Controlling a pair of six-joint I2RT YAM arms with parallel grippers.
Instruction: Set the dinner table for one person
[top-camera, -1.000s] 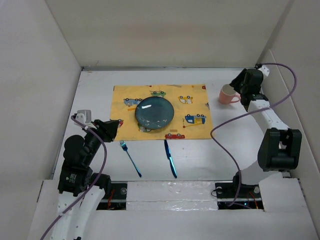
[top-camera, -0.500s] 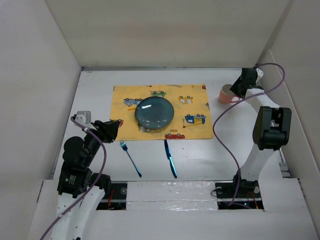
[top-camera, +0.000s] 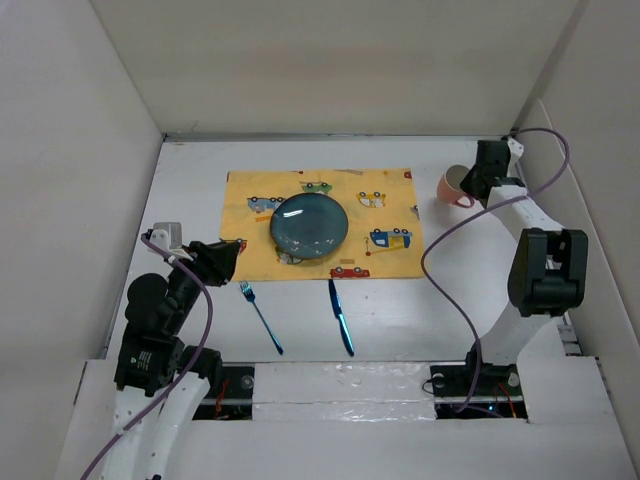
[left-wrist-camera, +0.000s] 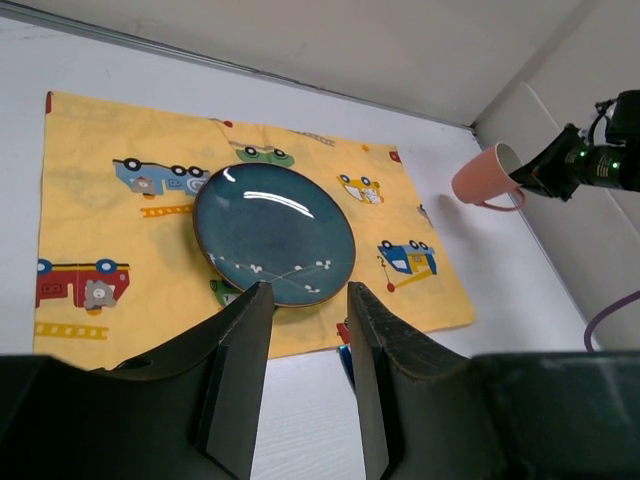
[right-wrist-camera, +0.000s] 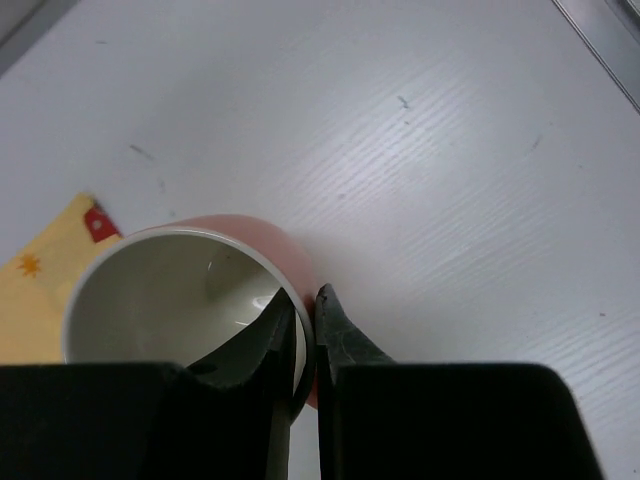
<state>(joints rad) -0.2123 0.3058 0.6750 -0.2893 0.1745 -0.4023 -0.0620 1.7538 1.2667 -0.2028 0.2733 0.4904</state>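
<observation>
The white table (top-camera: 400, 320) carries everything. The yellow car-print placemat (top-camera: 390, 190) lies mid-table, toward the far side. The blue plate (top-camera: 310, 224) sits on the placemat, approx centre, a bit toward its near edge.

The pink mug (top-camera: 455, 185) is just off the placemat's far-right corner. In the left wrist view it is tilted, mouth toward the right wall and handle hanging underneath. Whether its base touches the table can't be told. The right tool (right-wrist-camera: 305, 305) is pinched nearly closed on the mug's wall, one finger inside the rim and one outside.

The left tool (left-wrist-camera: 308, 300) hangs by the placemat's near-left corner, jaws partly apart w/ nothing btwn them.

The knife (top-camera: 340, 317) lies on bare table just off the placemat's near edge, right of centre. The fork (top-camera: 260, 318) lies off the same edge, nearer the left corner.

Step in hand, prob.: put the mug down upright by the placemat's far-right corner. To do it well, the wrist should level the mug first, since a rim pinch lets it swing. It should lower until the base is flat, then spread the jaws only a little. It should lift straight up so the inner finger doesn't drag the rim and tip the mug. The mug should stay off the placemat's edge so it doesn't rock on the cloth.
</observation>
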